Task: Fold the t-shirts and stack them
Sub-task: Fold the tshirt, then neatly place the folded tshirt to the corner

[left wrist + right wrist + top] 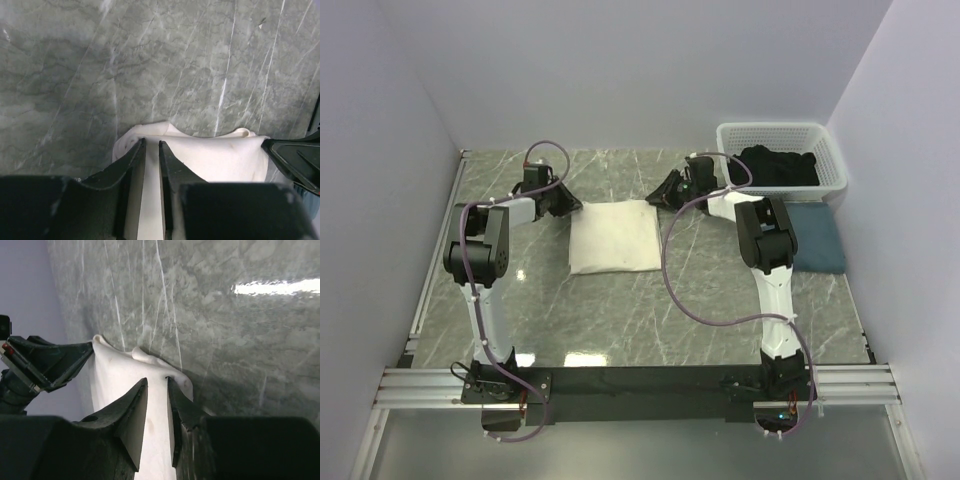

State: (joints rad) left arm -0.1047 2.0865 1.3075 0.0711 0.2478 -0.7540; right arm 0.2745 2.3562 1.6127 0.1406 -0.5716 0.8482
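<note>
The left jaws and right jaws each stood narrowly apart at a far corner of the folded cream shirt [613,237] mid-counter [620,320]; whether either nipped cloth could not be told. Of three shirts, the blue shirt [817,238] lay half hidden behind the right arm, and the black shirt [780,165] sat bunched in the one basket [830,150].
</note>
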